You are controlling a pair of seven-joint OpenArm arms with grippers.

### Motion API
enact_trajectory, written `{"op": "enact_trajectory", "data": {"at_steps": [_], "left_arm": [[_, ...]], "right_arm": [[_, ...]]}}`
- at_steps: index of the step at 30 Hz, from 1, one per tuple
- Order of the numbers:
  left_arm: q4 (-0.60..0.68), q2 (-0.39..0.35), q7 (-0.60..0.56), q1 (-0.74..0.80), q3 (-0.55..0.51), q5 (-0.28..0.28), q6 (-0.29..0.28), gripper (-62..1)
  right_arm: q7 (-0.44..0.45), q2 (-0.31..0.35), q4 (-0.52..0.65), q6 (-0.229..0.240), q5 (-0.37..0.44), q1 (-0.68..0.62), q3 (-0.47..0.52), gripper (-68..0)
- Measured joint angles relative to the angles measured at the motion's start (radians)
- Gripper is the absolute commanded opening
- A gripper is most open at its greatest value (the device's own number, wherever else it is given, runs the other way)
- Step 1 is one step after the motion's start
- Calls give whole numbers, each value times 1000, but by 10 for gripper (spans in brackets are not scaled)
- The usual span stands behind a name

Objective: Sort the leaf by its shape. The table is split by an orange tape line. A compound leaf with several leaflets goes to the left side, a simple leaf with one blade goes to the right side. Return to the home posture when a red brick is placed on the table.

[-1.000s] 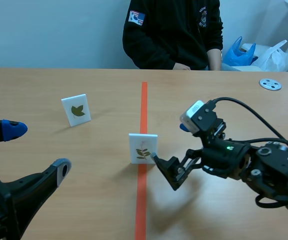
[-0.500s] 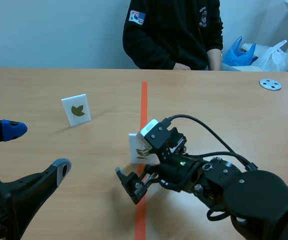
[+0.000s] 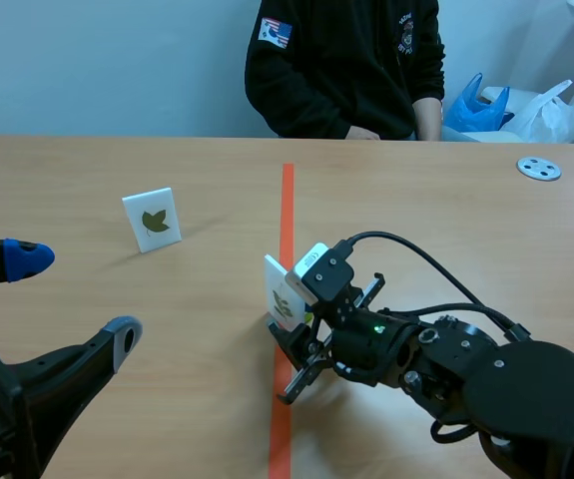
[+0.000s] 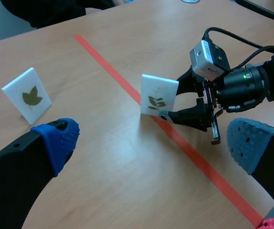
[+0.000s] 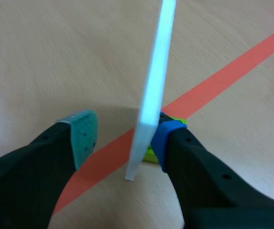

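My right gripper (image 5: 122, 138) straddled the compound-leaf card (image 5: 153, 90), upright on the orange tape line (image 5: 232, 67): blue pad (image 5: 161, 136) touching, teal pad (image 5: 83, 131) apart, unclamped, presumably readying a grip to carry it left. My left gripper (image 4: 153, 143) gaped wide, idle.

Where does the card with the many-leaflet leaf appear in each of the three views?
Scene view: the compound-leaf card stands near the middle, on the orange tape line, at the right jaws.
Left wrist view: the card stands ahead of the open left jaws, on the tape line, leaf facing the camera.
Right wrist view: seen edge-on between the open right jaws, touching the blue pad.
Shared landmark: the tape line.
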Motion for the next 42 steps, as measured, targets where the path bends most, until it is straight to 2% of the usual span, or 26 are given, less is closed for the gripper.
{"op": "enact_trajectory", "data": {"at_steps": [5, 9, 14, 20, 24, 29, 33, 35, 39, 42], "left_arm": [[0, 0, 0, 0, 0, 0, 0, 14], [0, 0, 0, 0, 0, 0, 0, 14], [0, 0, 0, 0, 0, 0, 0, 14], [0, 0, 0, 0, 0, 0, 0, 14], [0, 0, 0, 0, 0, 0, 0, 14], [0, 0, 0, 0, 0, 0, 0, 14], [0, 0, 0, 0, 0, 0, 0, 14], [0, 0, 0, 0, 0, 0, 0, 14], [0, 0, 0, 0, 0, 0, 0, 14], [0, 0, 0, 0, 0, 0, 0, 14]], "right_arm": [[2, 4, 0, 0, 0, 0, 0, -611], [41, 4, 0, 0, 0, 0, 2, -655], [93, 10, 35, 1, -4, -3, 31, -660], [92, 54, 205, 16, -3, -37, 135, -660], [83, 111, 328, 68, 12, -104, 239, -660], [5, 185, 452, 125, 100, -211, 390, -660], [-70, 219, 517, 122, 181, -293, 539, -660], [-103, 226, 526, 125, 225, -328, 615, -660], [-194, 228, 526, 163, 333, -389, 747, -660], [-254, 228, 526, 162, 405, -420, 808, -660]]}}
